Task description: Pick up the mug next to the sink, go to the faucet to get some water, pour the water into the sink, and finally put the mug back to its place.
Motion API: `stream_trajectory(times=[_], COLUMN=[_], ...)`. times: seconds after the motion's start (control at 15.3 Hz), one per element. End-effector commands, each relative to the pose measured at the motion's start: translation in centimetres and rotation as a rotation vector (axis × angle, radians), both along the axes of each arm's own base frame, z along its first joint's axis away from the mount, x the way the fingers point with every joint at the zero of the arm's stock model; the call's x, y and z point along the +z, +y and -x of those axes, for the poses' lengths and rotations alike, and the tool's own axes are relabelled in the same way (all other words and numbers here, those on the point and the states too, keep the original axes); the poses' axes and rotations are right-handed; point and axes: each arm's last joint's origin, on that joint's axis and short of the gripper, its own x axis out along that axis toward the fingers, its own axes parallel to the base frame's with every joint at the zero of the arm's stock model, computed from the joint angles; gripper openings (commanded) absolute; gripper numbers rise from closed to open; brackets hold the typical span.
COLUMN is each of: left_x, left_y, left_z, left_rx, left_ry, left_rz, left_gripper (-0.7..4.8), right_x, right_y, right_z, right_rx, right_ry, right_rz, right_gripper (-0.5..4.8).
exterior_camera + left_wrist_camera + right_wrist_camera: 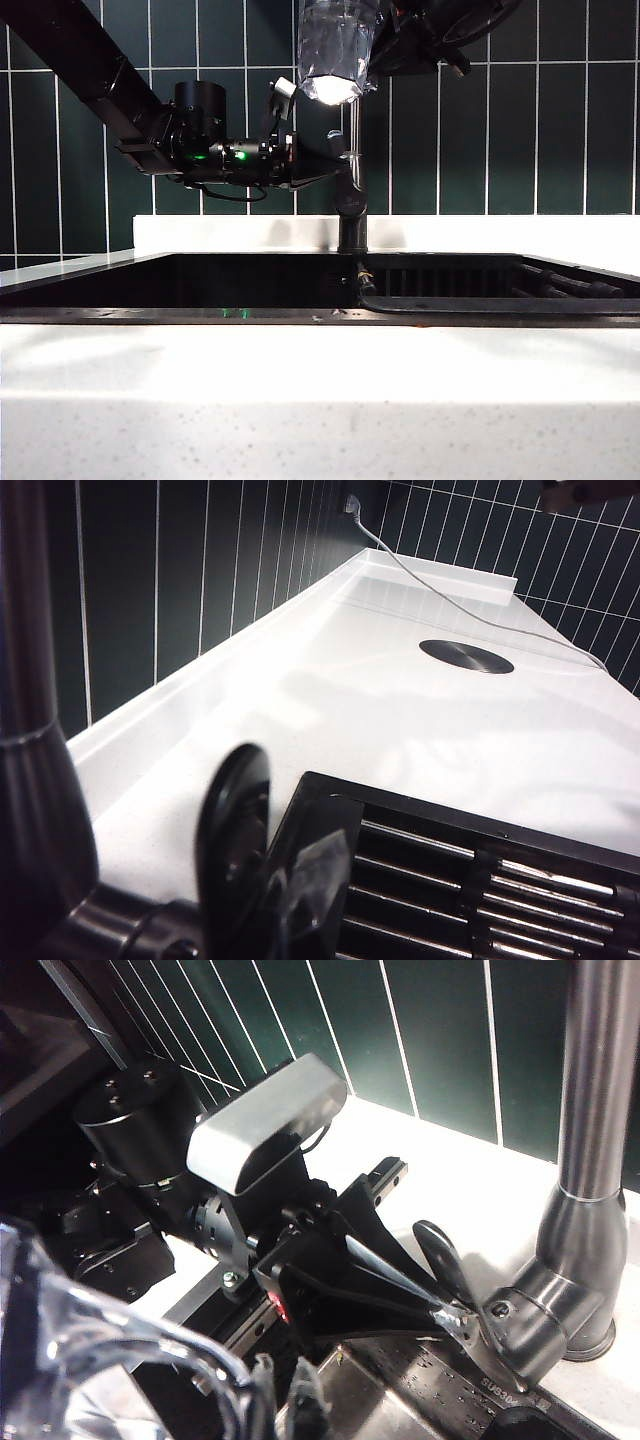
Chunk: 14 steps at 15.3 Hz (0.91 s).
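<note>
The faucet (352, 190) pipe rises at the middle of the sink's (180, 312) back edge and blocks passage there. The left tool (455, 1310), fingers pressed together at the faucet's lever handle (440, 1255), fills the space left of the pipe, its arm slanting in from the upper left. The right tool (385, 40) holds the mug (335, 50) high, just beside the pipe's top, crowding that spot. Below both arms the basin's left half lies open; a ribbed rack (560, 280) occupies its right half. The front tabletop (320, 400) offers free room, and so does the tabletop right of the sink.
</note>
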Motion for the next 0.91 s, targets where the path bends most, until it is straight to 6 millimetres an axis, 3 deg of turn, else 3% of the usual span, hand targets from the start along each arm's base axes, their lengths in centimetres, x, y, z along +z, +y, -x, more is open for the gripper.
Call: stream_trajectory(times=[0.07,0.65,0.72,0.78,0.91], left_x=[0.37,-0.23,-0.23,-0.23,-0.23], left_y=[0.83,1.44,1.45,1.45,1.47], left_z=[-0.53,-1.06,-1.08,-1.09,-1.14], left_rx=[0.101,0.172,0.181,0.183,0.203], left_ry=[-0.017,-0.012,-0.011,-0.012,-0.011], left_rz=[0.009,0.007,0.008,0.008,0.009], left_gripper=[-0.06,-0.03,0.16,0.74,0.94], right_x=[1.08,1.06,1.04,1.01,1.01], right_y=[0.09,0.12,0.13,0.13,0.13], right_z=[0.18,0.19,0.21,0.22,0.21], right_rx=[0.017,0.018,0.019,0.019,0.019], right_ry=[-0.053,-0.051,-0.049,-0.045,-0.046], right_rz=[-0.03,-0.03,-0.029,-0.028,-0.028], right_gripper=[-0.02,-0.02,-0.02,-0.02,-0.02])
